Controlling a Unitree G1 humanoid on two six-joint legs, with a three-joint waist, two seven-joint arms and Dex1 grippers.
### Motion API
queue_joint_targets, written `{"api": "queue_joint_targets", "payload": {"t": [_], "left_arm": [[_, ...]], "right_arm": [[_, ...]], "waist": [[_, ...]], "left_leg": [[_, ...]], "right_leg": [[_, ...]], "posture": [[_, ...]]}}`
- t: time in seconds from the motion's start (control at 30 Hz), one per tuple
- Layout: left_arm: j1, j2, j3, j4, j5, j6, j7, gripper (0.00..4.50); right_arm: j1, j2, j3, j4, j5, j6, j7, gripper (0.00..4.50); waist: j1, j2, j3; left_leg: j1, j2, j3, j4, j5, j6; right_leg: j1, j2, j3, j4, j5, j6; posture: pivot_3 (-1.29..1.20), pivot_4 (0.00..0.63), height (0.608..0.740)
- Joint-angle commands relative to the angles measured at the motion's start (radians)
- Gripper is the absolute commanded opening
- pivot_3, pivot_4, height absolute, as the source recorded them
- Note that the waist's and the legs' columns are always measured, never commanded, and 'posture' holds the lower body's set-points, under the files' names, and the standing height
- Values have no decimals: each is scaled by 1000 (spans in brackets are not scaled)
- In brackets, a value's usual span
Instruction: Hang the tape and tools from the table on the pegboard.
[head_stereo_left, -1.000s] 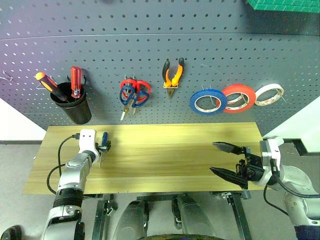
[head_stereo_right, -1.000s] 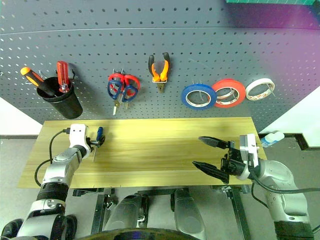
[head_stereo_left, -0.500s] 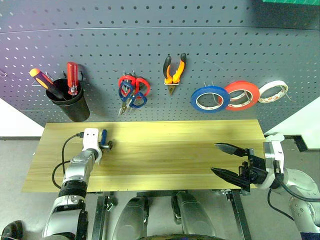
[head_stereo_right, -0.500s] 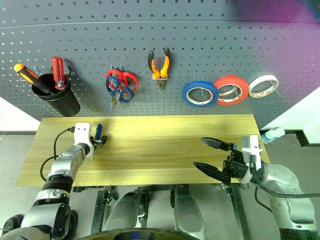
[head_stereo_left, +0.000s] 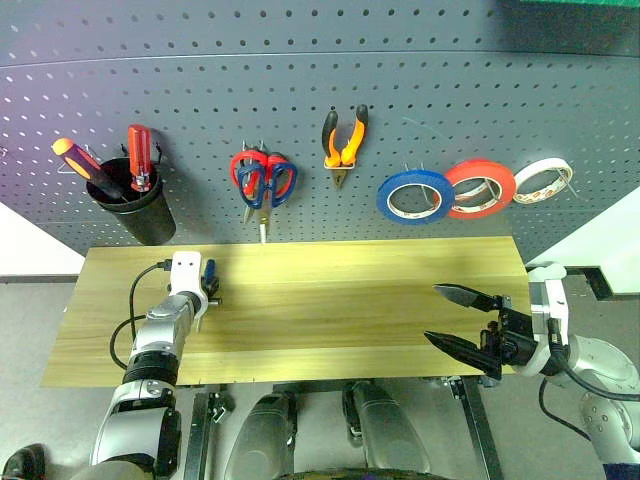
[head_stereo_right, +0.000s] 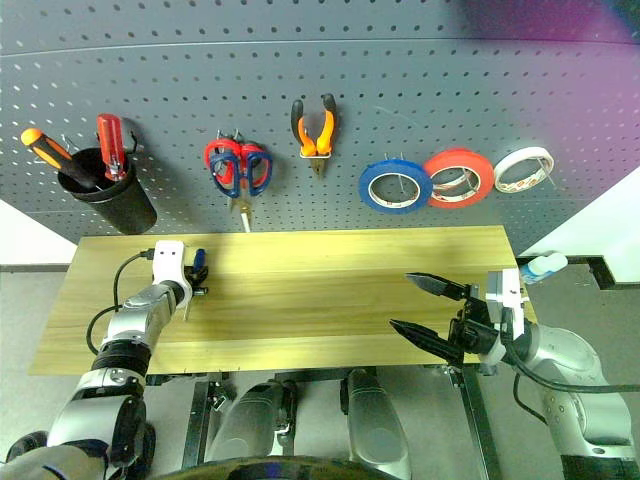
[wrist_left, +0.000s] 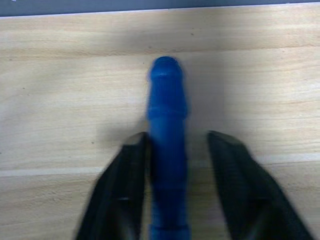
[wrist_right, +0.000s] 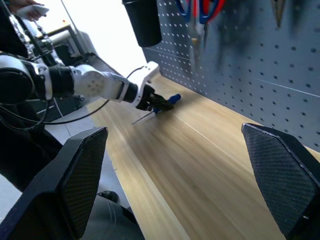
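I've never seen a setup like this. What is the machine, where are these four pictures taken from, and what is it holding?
It is a two-armed humanoid robot. Two pictures look down from cameras in its head; the other two come from a camera on each wrist, looking along the black fingers. Before it lies a light yellowish wood-grain table, backed by a dark grey pegboard carrying pliers, scissors, three tape rolls and a black cup of screwdrivers. The left gripper is closing on a small slim blue-handled screwdriver, which lies on the table. The right gripper hangs open over the table's right end, holding nothing.
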Motion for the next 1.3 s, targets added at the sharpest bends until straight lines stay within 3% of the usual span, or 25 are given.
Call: {"api": "queue_joint_targets", "payload": {"t": [0.03, 0.6, 0.87, 1.3], "left_arm": [[49, -9, 0, -23, -8, 53, -8, 613], [224, -32, 9, -416, -25, 206, 25, 614], [306, -14, -59, -607, -8, 210, -22, 614], [358, 60, -152, -697, 97, 3, -81, 614]], "right_arm": [[-6, 7, -13, 6, -1, -33, 13, 4500], [-106, 41, 28, 150, -15, -107, 118, 4500], [-187, 69, 33, 241, 1, -125, 158, 4500], [-291, 140, 50, 349, -26, -181, 171, 4500]], "waist": [[-6, 0, 0], [-7, 2, -3], [-2, 4, -10], [15, 10, -109]], "left_leg": [[0, 0, 0, 0, 0, 0], [0, 0, 0, 0, 0, -1], [-1, -1, 0, 1, 0, -1], [1, -1, 1, 2, 1, -2]], "right_leg": [[0, 0, 0, 0, 0, 0], [0, 0, 0, 0, 0, 1], [0, 0, 0, 0, 1, 1], [2, 1, 0, 0, 2, 1]], "posture": [[-199, 249, 730], [-162, 167, 730], [-148, 123, 730], [-153, 18, 730]]}}
